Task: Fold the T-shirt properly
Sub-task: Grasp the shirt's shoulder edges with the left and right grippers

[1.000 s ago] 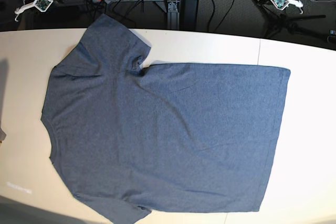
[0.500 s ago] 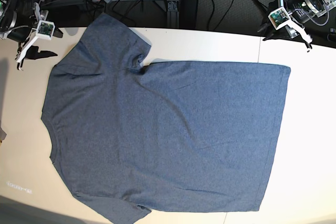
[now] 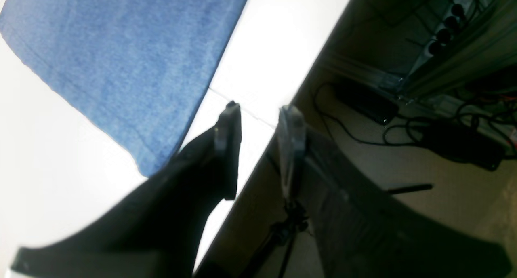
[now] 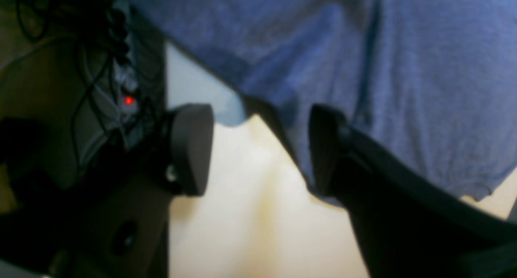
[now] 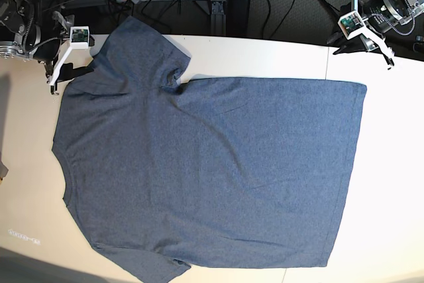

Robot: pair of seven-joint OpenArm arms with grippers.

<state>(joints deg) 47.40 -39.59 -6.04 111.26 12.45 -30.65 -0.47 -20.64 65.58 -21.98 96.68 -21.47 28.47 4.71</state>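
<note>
- Since the earlier base frames, the right gripper (image 5: 58, 74) is arriving from beyond the table's far edge at the far sleeve of the T-shirt (image 5: 205, 164); one second ago it was hanging over the cables, off the table (image 5: 397, 164). The left gripper (image 5: 371, 34) is likewise moving toward the far hem corner, though its shift over the last half second is slight.
- The T-shirt is lying flat and unfolded on the table, plain side up, collar end toward the base view's left, hem toward its right; its outline is unchanged from the earlier frames.
- In the right wrist view, the right gripper (image 4: 258, 148) is standing with jaws spread, empty, straddling the sleeve edge of the T-shirt (image 4: 404, 68).
- In the left wrist view, the left gripper (image 3: 258, 148) is parted slightly, gripping nothing, hovering at the table edge just beside the hem corner of the T-shirt (image 3: 121, 60).
- Judged step: approach for the first grasp; no fold is yet made. The next move probably calls for lowering both grippers onto the far edge and pinching it.
</note>
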